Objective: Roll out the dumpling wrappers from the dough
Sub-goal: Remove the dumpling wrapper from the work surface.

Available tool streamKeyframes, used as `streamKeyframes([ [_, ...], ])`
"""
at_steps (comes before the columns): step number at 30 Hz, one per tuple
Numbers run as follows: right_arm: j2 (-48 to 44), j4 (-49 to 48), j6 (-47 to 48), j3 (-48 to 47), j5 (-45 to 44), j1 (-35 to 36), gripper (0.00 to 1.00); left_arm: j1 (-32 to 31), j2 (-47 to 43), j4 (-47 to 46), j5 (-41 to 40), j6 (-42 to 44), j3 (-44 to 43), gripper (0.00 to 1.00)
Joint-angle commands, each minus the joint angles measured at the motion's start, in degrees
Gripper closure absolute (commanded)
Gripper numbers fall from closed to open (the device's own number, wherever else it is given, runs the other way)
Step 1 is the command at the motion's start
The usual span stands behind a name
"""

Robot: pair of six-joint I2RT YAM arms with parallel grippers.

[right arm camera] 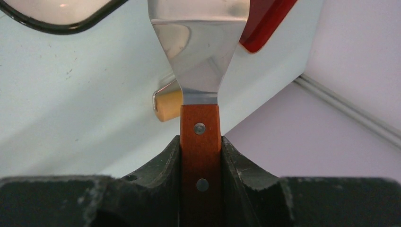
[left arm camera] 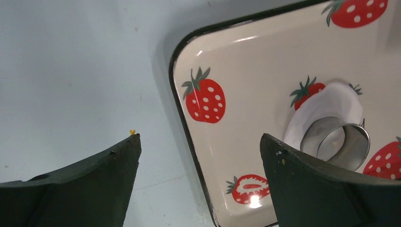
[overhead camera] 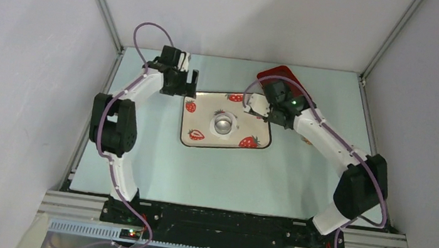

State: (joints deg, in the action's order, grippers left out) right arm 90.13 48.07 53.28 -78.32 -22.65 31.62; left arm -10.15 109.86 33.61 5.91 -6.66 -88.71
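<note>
A flat white dumpling wrapper (left arm camera: 326,105) lies in the middle of the strawberry-print tray (overhead camera: 203,121), partly under a small silvery round cup (left arm camera: 338,142) that stands on it. In the top view only the cup (overhead camera: 224,124) shows clearly. I see no separate lump of dough. My left gripper (overhead camera: 188,83) is open and empty, hovering over the tray's far left rim (left arm camera: 177,94), one finger on each side of it. My right gripper (overhead camera: 256,106) is shut on the wooden handle of a metal spatula (right arm camera: 200,137), at the tray's far right corner.
A red tray (overhead camera: 283,76) lies at the back right, behind my right gripper; its edge (right arm camera: 265,21) shows past the spatula blade (right arm camera: 198,52). A pale wooden cylinder end (right arm camera: 168,105) lies on the table under the spatula. Walls close in the back and both sides.
</note>
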Motion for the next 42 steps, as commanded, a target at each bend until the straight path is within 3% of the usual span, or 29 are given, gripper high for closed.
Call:
streamKeyframes([
  [1,3.1,2.5,0.1,-6.1,-5.5,2.4,1.00,-1.6,-0.2,-1.6,2.3,-1.1,1.1,0.00],
  [6,6.8,13.7,-7.9,-11.6,-1.2,3.7,1.00,-2.5,-1.0,-4.2,2.4,-2.4,3.3,0.00],
  [12,6.7,18.3,-12.9,-9.6,1.7,4.9,1.00,-3.8,-0.4,-6.3,2.2,-3.7,3.7,0.03],
  [21,7.2,19.1,-17.7,-10.8,3.6,5.5,1.00,-5.7,3.0,-6.3,1.0,-4.8,2.6,0.34],
  [27,7.6,20.4,-19.6,-13.2,4.3,6.6,1.00,-6.0,5.7,-6.3,3.4,-6.7,1.9,0.43],
  [34,7.6,22.4,-20.1,-15.7,6.1,7.1,1.00,-6.1,7.3,-6.3,4.1,-7.8,1.8,0.64],
  [42,9.3,22.5,-20.3,-15.8,5.8,8.9,1.00,-6.1,8.4,-6.3,4.2,-8.6,1.9,0.66],
])
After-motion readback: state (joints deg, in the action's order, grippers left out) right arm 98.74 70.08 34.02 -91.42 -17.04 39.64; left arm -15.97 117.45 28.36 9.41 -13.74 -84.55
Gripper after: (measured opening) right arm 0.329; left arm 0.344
